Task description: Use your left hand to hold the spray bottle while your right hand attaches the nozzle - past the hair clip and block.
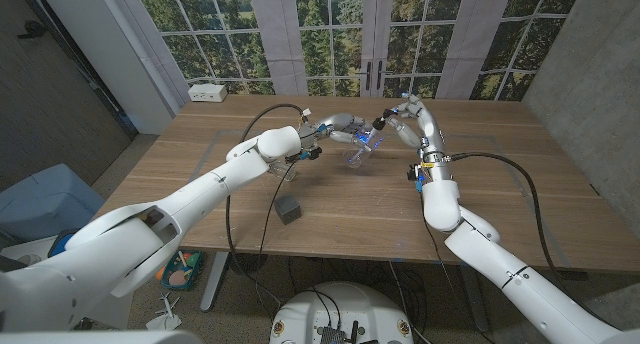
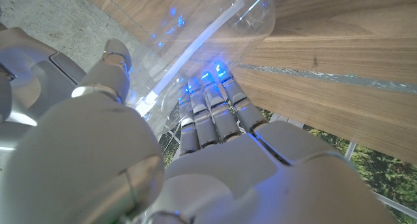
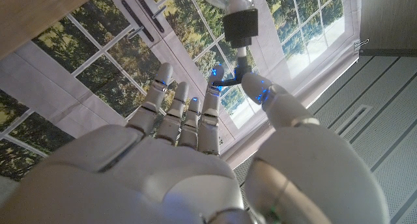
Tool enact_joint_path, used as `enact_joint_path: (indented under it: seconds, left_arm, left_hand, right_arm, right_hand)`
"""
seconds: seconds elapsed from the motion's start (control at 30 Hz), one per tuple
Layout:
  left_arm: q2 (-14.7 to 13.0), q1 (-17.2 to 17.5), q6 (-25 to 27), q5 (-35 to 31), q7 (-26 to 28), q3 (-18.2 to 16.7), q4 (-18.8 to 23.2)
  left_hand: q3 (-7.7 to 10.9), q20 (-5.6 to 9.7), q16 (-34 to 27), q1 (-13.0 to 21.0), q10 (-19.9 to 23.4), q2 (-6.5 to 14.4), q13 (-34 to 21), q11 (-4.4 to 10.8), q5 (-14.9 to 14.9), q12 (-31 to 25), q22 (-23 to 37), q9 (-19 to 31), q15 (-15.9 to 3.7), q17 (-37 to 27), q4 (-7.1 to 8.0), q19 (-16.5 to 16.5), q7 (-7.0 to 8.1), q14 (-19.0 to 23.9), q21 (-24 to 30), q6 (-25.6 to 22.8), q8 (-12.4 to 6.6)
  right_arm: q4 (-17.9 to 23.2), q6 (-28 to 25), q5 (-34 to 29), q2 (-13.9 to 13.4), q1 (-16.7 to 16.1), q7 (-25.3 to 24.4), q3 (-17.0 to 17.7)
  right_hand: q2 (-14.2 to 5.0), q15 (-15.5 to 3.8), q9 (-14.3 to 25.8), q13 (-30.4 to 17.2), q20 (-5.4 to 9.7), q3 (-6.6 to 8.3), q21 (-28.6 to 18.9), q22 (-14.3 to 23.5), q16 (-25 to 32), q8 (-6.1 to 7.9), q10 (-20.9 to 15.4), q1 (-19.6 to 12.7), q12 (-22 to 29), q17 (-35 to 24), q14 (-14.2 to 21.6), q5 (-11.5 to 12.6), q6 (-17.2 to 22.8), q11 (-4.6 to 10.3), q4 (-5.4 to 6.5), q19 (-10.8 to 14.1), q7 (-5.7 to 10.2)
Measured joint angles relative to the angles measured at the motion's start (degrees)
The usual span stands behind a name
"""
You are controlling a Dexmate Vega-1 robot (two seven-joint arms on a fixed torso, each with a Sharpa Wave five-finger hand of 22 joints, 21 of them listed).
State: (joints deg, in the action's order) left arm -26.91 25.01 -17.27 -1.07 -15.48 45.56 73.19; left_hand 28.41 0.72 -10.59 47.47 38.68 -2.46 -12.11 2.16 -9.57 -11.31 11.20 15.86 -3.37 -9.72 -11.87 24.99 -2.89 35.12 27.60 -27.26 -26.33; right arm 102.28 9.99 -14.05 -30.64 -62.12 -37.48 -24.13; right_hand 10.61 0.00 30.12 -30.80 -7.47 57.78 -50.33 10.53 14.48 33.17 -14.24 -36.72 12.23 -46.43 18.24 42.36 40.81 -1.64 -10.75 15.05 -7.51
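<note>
My left hand grips a clear plastic spray bottle and holds it tilted over the far middle of the table. In the left wrist view the fingers and thumb wrap the bottle's clear body. My right hand meets it from the right and pinches the black nozzle. In the right wrist view the nozzle's black collar sits at the bottle's neck, its stem between thumb and fingertips. A dark grey block lies near the table's front, left of centre.
A white power strip lies at the table's far left corner. A cloth printed with windows hangs behind the table. Bare wood stretches to the right and in front of both hands.
</note>
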Motion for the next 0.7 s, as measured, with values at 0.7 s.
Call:
enact_joint_path:
  seconds: [0.7]
  left_arm:
    - [-0.38, 0.66, 1.88, -0.7, 0.53, 0.1, 2.24]
  left_hand:
    - [0.0, 0.0, 0.0, 0.24, 0.0, -0.24, 0.0, 0.0, 0.01, -0.18, 0.01, -0.01, 0.0, 0.0, 0.0, 0.0, 0.0, 0.0, 0.0, 0.0, 0.01]
  right_arm:
    - [-0.53, 6.6, -0.83, -1.26, -1.49, -0.55, 0.67]
  right_hand:
    - [-0.22, -1.55, 8.71, -0.16, 1.45, 1.47, 0.85, -0.01, 0.36, 9.22, -3.27, -1.46, 0.58, 0.55, 1.12, 1.33, 4.54, 0.62, -0.45, -1.46, 0.98]
